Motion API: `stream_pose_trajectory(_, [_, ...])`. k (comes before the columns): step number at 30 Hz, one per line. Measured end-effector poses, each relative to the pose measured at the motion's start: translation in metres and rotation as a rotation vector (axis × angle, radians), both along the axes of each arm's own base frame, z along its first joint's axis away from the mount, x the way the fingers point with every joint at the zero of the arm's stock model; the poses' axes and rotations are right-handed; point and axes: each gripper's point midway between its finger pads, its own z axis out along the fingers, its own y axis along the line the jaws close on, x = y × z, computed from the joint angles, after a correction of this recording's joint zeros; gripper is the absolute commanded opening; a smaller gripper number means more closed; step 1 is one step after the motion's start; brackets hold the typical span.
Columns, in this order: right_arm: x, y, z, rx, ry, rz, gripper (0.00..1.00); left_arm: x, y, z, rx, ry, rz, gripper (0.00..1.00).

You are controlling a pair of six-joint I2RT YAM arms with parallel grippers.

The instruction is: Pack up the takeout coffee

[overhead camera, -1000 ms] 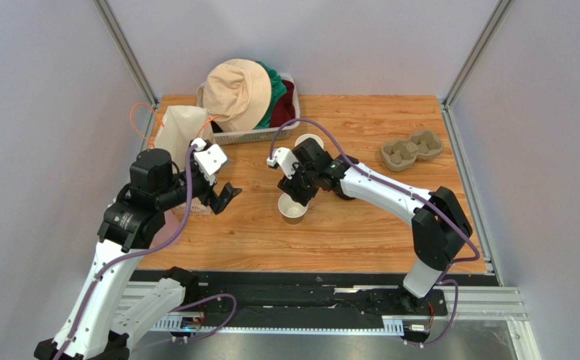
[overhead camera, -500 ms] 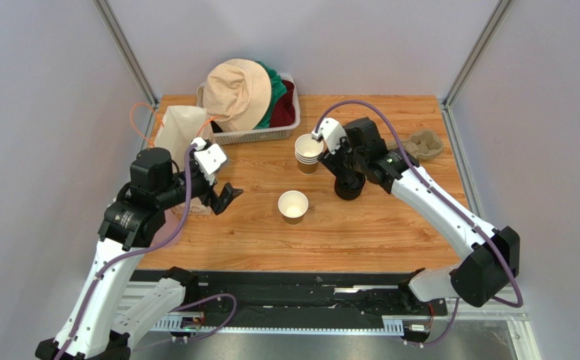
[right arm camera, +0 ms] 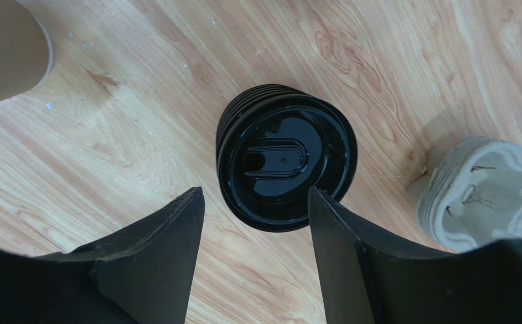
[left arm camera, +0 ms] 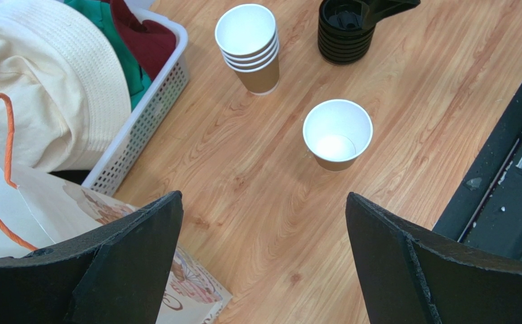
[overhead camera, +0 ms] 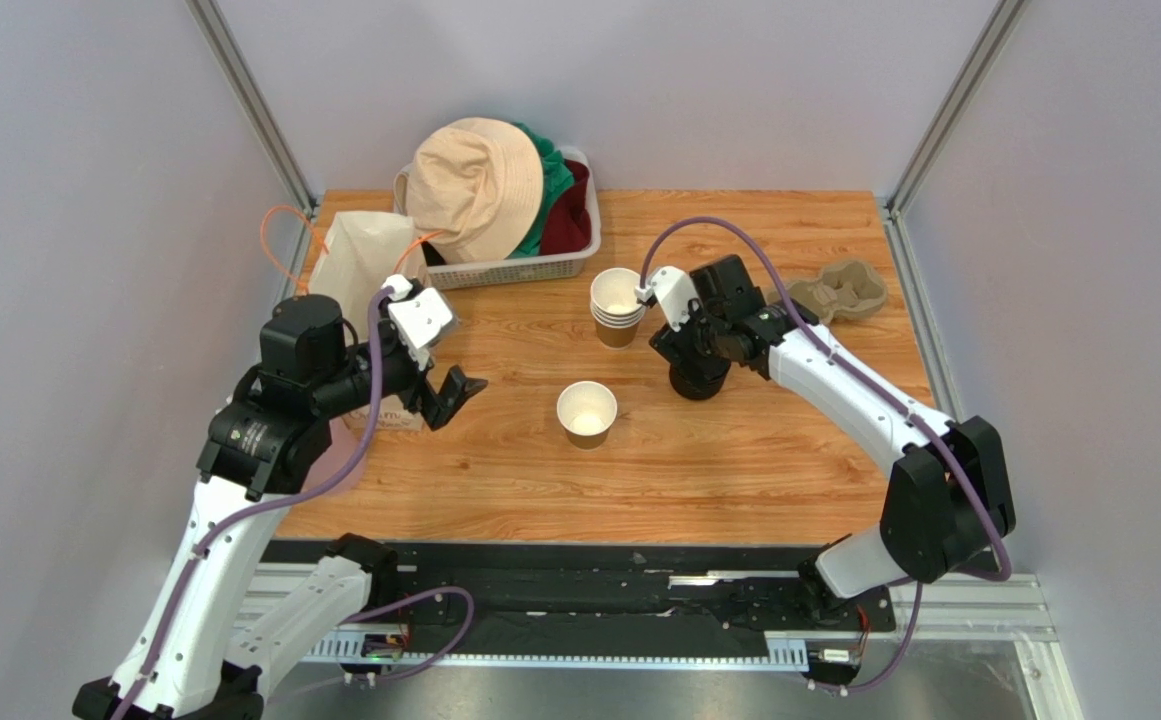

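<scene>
The takeout coffee cup (overhead camera: pixel 588 411), kraft-brown with a white inside, stands upright with an open top at the middle of the table; the left wrist view shows it (left arm camera: pixel 338 133) ahead. A stack of black lids (right arm camera: pixel 284 162) sits to its right (overhead camera: pixel 697 386). My right gripper (overhead camera: pixel 687 354) hovers just over that stack, open, with nothing between its fingers (right arm camera: pixel 255 196). My left gripper (overhead camera: pixel 451 393) hangs open and empty at the left (left arm camera: pixel 263 196), apart from the cup.
A stack of nested paper cups (overhead camera: pixel 616 300) stands behind the single cup. A cardboard cup carrier (overhead camera: pixel 842 288) lies at the back right. A white basket (overhead camera: pixel 499 272) of hats and a paper bag (overhead camera: pixel 353 263) with orange handles sit at the back left.
My right gripper has let go of the single cup, opened wider and swung right to the lid stack. The cup stays where it was set. The left arm has not moved.
</scene>
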Motion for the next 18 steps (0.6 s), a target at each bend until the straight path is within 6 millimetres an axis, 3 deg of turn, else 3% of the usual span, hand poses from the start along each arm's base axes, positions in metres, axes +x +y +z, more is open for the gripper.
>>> stream_pose_trajectory(8, [-0.006,0.011,-0.004,0.046,0.035,0.034,0.61,0.000,0.001,-0.002,0.001,0.006,0.003,0.99])
stream_pose_trajectory(18, [-0.007,0.012,-0.027,0.025,0.100,0.034,0.52,0.000,0.000,-0.003,-0.006,0.011,-0.004,0.99])
